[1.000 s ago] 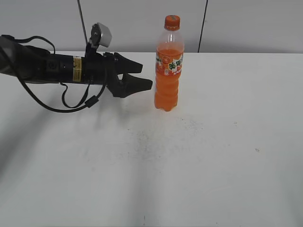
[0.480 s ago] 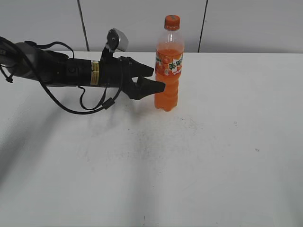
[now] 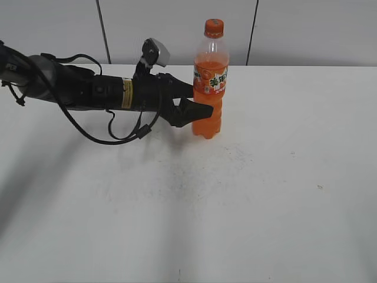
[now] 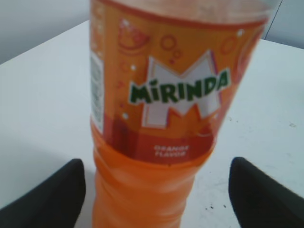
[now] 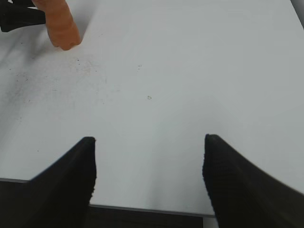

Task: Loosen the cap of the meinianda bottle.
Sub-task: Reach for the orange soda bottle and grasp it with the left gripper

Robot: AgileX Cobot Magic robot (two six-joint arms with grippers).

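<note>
The meinianda bottle (image 3: 209,88) stands upright at the back middle of the white table, full of orange drink, with its orange cap (image 3: 214,27) on top. My left gripper (image 3: 199,101) is open, its black fingers on either side of the bottle's lower body without touching it. The left wrist view shows the bottle (image 4: 161,142) close up between the two fingertips (image 4: 156,190); the cap is out of that view. My right gripper (image 5: 148,161) is open and empty over the table's near edge, far from the bottle's base (image 5: 59,26). The right arm is outside the exterior view.
The white table (image 3: 235,194) has faint dark specks in front of the bottle. A grey panelled wall (image 3: 177,29) stands right behind the table. The table's near edge (image 5: 147,209) lies under my right gripper.
My left arm has moved right toward the bottle, and its open fingers now straddle the bottle's lower body. The bottle has not moved.
</note>
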